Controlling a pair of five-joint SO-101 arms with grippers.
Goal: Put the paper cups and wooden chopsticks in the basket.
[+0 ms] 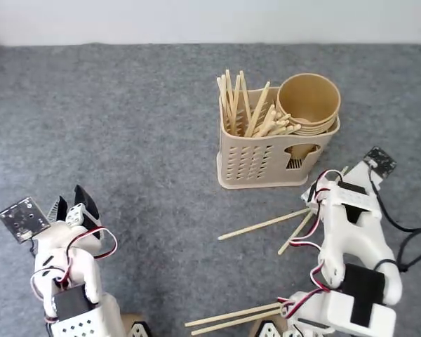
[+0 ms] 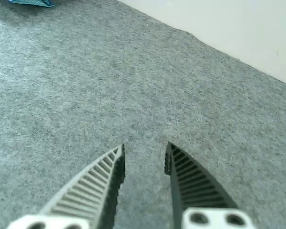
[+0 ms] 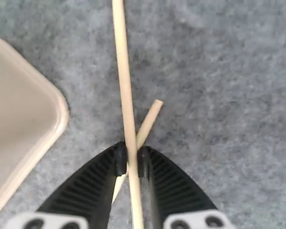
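Note:
The beige slotted basket point(image 1: 256, 165) stands on the grey carpet and holds several wooden chopsticks point(image 1: 242, 105) and stacked paper cups point(image 1: 309, 102). My right gripper point(image 3: 132, 160) is low over the carpet beside the basket's corner point(image 3: 24, 143), shut on a long chopstick point(image 3: 123, 71). A second chopstick point(image 3: 148, 120) crosses under the first at the fingertips. In the high view the right arm point(image 1: 347, 232) covers this spot. My left gripper point(image 2: 144, 157) is open over bare carpet at the near left point(image 1: 71, 203), holding nothing.
Loose chopsticks lie in front of the basket point(image 1: 263, 225) point(image 1: 298, 233), and two more near the front edge point(image 1: 231, 317). A pale wall point(image 1: 210, 21) bounds the carpet at the back. Open carpet stretches between the left arm and the basket.

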